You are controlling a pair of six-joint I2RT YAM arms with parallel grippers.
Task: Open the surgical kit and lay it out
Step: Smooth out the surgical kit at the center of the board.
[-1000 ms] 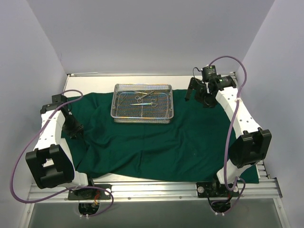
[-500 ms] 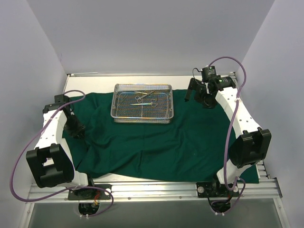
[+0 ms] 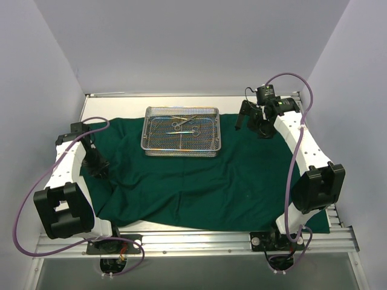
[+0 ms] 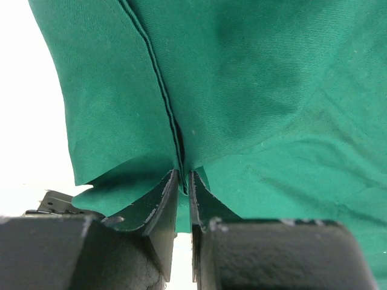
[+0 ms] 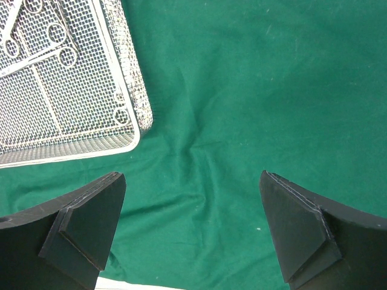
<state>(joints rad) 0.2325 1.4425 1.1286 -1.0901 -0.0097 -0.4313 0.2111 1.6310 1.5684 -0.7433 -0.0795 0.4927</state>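
Left gripper [image 4: 183, 181] is pinched tight on a hemmed fold of the big dark green cloth drape [image 3: 199, 181] at its left edge (the top camera barely shows the fingertips, they're lost against the cloth). Right gripper [image 5: 192, 181] hangs wide apart over the drape's far right, holding nothing. Near it the rectangular silver wire-mesh tray [image 5: 130, 90] sits on the cloth, half cut off in the wrist view, with small steel scissor-like instruments [image 3: 181, 125] inside, too tiny to count.
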